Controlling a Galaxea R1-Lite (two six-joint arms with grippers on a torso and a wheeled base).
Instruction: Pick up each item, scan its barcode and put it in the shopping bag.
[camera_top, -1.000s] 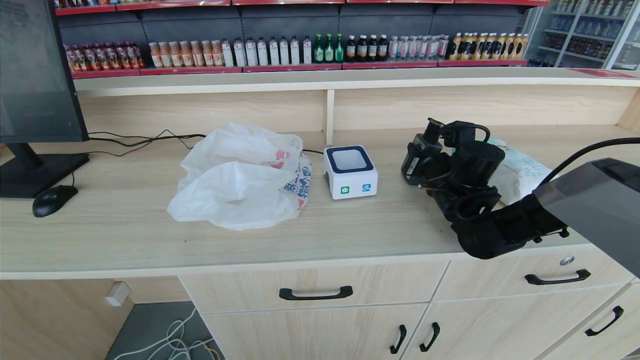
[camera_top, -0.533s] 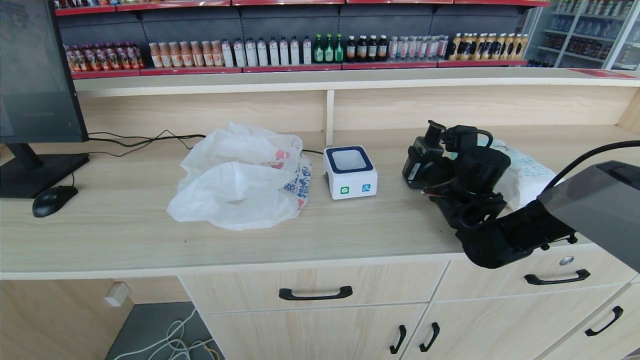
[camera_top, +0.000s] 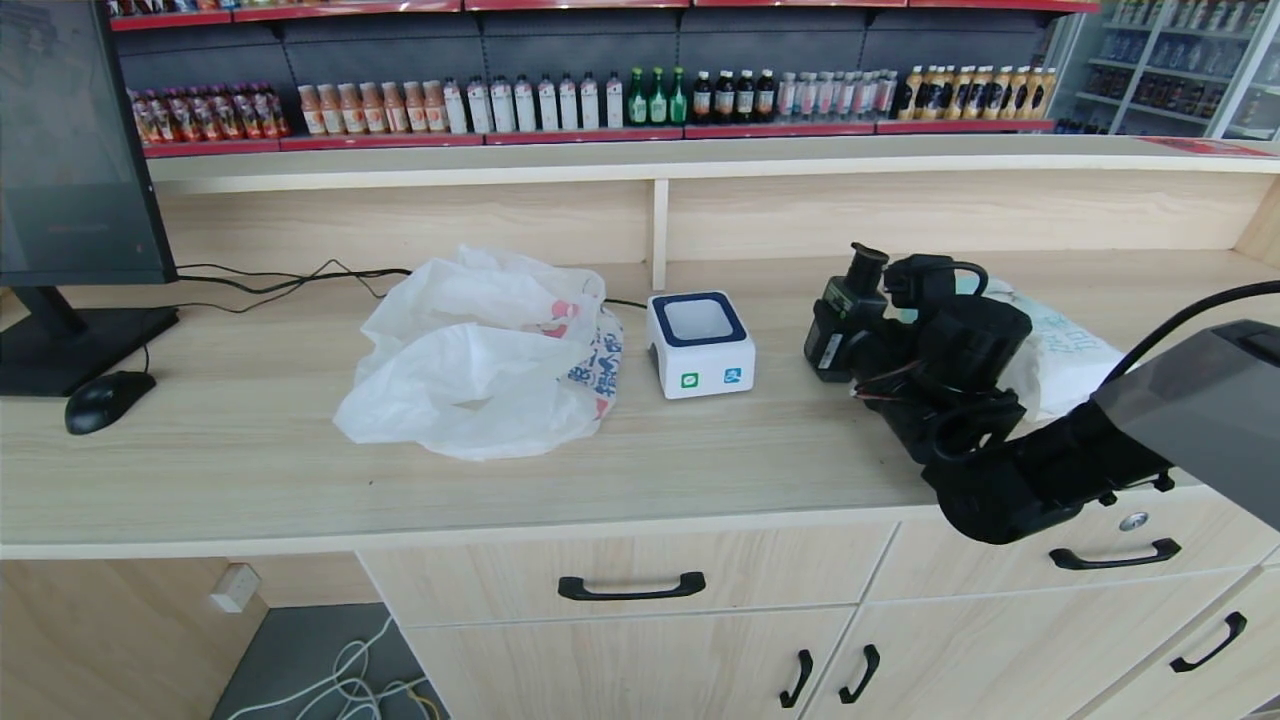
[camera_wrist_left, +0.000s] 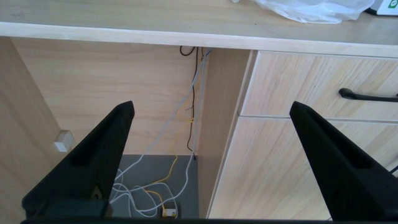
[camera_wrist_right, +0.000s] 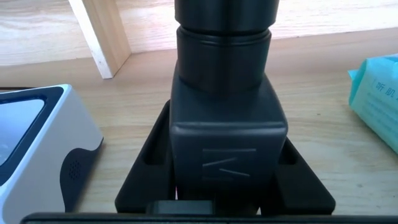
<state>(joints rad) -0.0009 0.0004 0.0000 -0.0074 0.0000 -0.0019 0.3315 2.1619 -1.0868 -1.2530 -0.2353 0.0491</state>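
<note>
My right gripper is shut on a black square bottle with a round cap, held low over the counter just right of the white barcode scanner. From the right wrist, the bottle stands between the gripper fingers, with the scanner beside it. The white plastic shopping bag lies crumpled left of the scanner. A white and teal soft pack lies behind my right arm, and the same pack is visible beyond the bottle. My left gripper hangs open in front of the counter edge.
A monitor and a mouse sit at the counter's far left, with cables along the back. A raised wooden ledge with a divider backs the counter. Drawers lie below the front edge.
My right arm has shifted slightly to the right and nearer, the black bottle staying in its grip. The bag, the scanner and the left gripper have not moved.
</note>
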